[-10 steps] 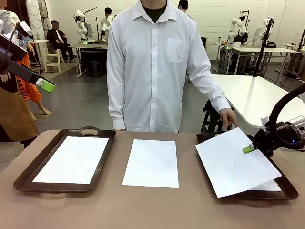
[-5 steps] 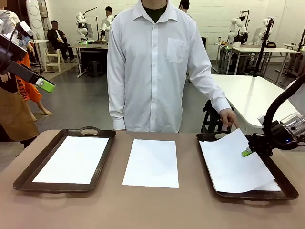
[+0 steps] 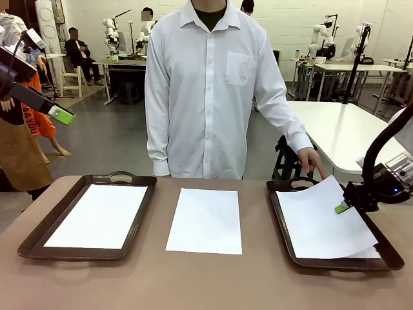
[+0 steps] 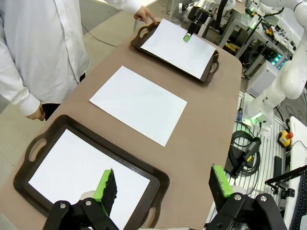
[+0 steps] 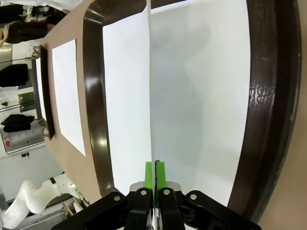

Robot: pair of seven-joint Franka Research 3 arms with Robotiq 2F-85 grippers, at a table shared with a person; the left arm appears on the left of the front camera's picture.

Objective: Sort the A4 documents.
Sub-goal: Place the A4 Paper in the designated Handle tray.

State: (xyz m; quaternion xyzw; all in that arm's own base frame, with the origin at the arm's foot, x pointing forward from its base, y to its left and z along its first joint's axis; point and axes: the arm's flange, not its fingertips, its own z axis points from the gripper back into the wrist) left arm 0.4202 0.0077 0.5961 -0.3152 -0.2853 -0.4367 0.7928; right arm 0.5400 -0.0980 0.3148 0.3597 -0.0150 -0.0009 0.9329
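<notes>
Right end effector (image 3: 341, 208): clenched on the right edge of an A4 sheet (image 3: 322, 223), pads pinching the thin paper at its rim.
Held sheet: over the right tray (image 3: 342, 263), gripped edge raised, the rest sagging into the tray, probably being laid square.
Left end effector (image 4: 163, 184): fingers spread, empty, high above the left tray (image 3: 55, 219), seemingly kept clear.
Sorted sheet (image 3: 97, 216): flat in the left tray.
Middle sheet (image 3: 205, 221): on the bare desk (image 3: 206, 278) between trays, likely awaiting sorting.
Person's hand (image 3: 311, 159): by the right tray's far handle; contact unclear.
Hidden: lower sheet (image 3: 369, 253) shows only in part; how many lie beneath cannot be told.
</notes>
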